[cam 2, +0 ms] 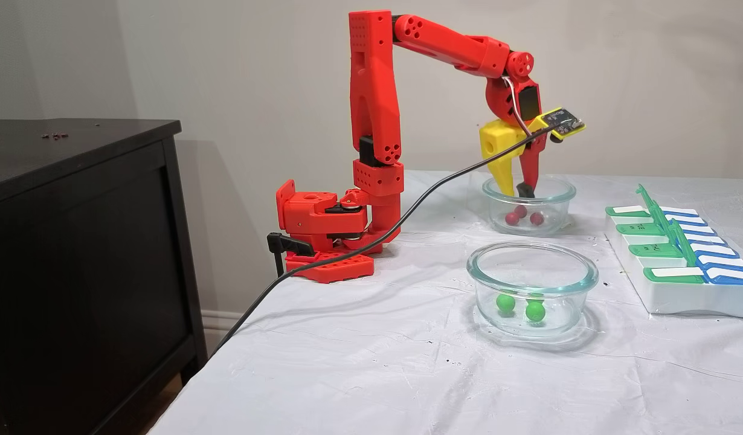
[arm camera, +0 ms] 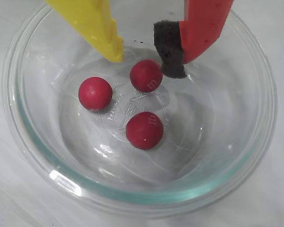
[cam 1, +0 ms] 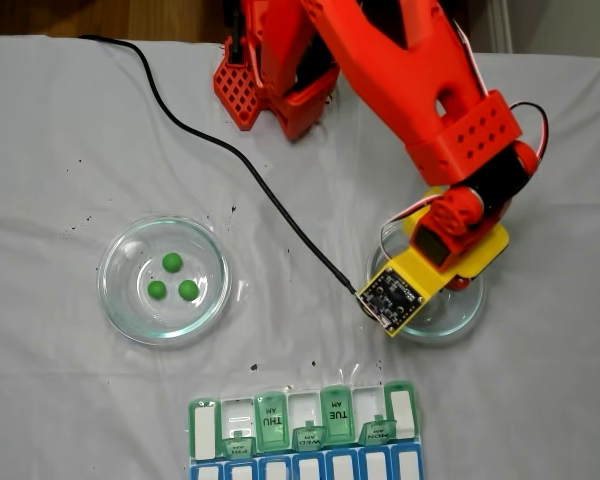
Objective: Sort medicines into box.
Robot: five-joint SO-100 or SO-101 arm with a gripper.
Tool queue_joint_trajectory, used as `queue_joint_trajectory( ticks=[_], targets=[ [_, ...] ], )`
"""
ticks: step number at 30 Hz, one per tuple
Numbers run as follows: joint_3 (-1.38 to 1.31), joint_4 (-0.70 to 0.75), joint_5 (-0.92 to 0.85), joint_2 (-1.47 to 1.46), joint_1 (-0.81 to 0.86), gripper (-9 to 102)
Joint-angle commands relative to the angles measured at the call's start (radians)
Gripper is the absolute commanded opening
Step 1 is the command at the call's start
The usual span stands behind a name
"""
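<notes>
Fingers [arm camera: 144,59] hang apart inside the dish [arm camera: 33,142], straddling one red ball [arm camera: 146,75], apparently to pinch it.

Red printed arm [cam 2: 374,90], yellow-and-red tool [cam 2: 515,188], black cable [cam 2: 347,254]

"THU" and "TUE", each with "AM", are read on two closed green lids of the box [cam 1: 305,432]; other lid marks are illegible.
</notes>
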Motion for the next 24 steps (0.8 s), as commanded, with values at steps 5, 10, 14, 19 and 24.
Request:
queue_joint_trajectory(
  ticks=[5, 10, 14, 19, 24],
  targets=[
    [-0.015, -0.018, 0.052, 0.011, 0.012, 16],
    [-0.006, -0.021, 0.075, -0.014, 0.009, 15],
    [-0.003, -0.018, 0.086, -0.021, 0.006, 16],
    [0.0, -0.02, 0.094, -0.028, 0.003, 14],
    [0.012, -0.017, 0.107, -0.04, -0.009, 11]
  ],
)
